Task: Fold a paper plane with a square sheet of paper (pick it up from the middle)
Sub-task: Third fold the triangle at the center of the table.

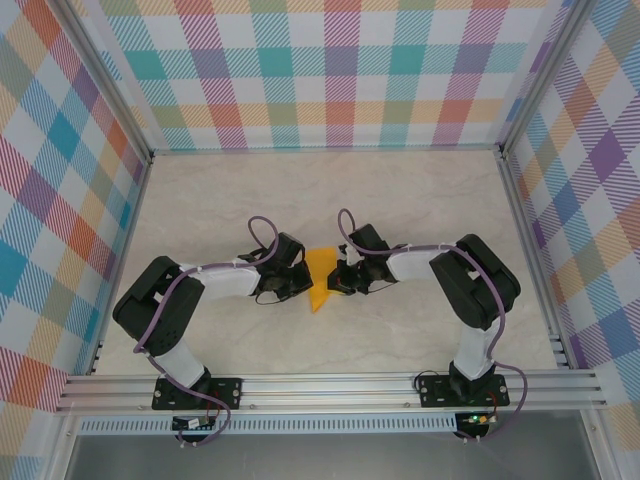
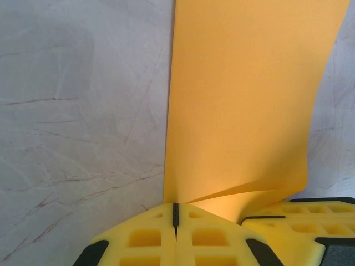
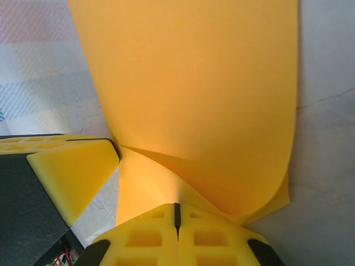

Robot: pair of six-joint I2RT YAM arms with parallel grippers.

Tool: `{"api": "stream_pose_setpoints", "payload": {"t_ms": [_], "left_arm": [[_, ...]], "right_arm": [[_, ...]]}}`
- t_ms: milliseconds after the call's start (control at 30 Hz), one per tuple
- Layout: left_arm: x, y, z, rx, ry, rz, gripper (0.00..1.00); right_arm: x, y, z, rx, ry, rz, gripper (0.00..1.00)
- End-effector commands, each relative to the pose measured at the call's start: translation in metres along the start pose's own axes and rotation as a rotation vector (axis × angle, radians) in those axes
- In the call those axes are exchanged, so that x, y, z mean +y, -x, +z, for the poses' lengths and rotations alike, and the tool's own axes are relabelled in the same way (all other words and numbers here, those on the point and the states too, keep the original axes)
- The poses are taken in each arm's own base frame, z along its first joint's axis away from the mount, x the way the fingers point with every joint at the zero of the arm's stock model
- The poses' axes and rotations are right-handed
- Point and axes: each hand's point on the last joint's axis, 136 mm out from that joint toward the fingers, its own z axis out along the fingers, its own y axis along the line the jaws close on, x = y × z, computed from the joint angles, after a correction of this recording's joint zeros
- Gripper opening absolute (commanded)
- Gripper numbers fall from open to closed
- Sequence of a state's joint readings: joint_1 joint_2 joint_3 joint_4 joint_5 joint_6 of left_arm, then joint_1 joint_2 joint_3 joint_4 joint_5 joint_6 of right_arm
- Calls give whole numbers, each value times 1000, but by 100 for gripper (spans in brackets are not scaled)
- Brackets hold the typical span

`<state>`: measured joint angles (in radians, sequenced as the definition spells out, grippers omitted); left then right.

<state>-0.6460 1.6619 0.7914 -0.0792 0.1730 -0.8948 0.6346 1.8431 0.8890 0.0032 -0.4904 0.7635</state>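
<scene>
The square sheet of paper (image 1: 320, 278) is an orange folded wedge lying on the table between my two grippers, its point toward the near edge. My left gripper (image 1: 298, 281) is shut, its yellow tips (image 2: 176, 213) set on the paper's (image 2: 244, 100) near left edge, nothing between the jaws. A top layer of the sheet curls up just beyond the tips. My right gripper (image 1: 341, 279) is shut too, its tips (image 3: 177, 216) on the paper (image 3: 194, 83), where a folded layer bulges in a loop at the right. Each wrist view catches the other gripper's yellow fingers (image 2: 302, 221) (image 3: 72, 166).
The table (image 1: 330, 190) is pale marble-patterned, fenced by aluminium rails (image 1: 330, 385) and checked walls (image 1: 320, 70). Both arms bend inward, their elbows (image 1: 150, 300) (image 1: 480, 280) out to the sides. Bare tabletop lies beyond the paper.
</scene>
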Motion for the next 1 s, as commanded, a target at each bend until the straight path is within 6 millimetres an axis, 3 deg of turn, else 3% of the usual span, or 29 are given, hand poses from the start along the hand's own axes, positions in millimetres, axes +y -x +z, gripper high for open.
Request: {"api": "stream_pose_setpoints", "payload": {"t_ms": [0, 100, 433, 667, 967], "left_arm": [[50, -18, 5, 48, 200, 0, 0], [50, -18, 5, 50, 203, 2, 0], [50, -19, 6, 55, 200, 9, 0], [49, -19, 7, 57, 195, 9, 0], [47, -20, 6, 60, 187, 14, 0]], "right_arm": [[0, 4, -12, -41, -13, 9, 0], [3, 12, -19, -66, -6, 8, 0], [-46, 14, -11, -54, -177, 119, 0], [-10, 29, -30, -118, -97, 56, 0], [-41, 34, -18, -115, -188, 123, 0]]}}
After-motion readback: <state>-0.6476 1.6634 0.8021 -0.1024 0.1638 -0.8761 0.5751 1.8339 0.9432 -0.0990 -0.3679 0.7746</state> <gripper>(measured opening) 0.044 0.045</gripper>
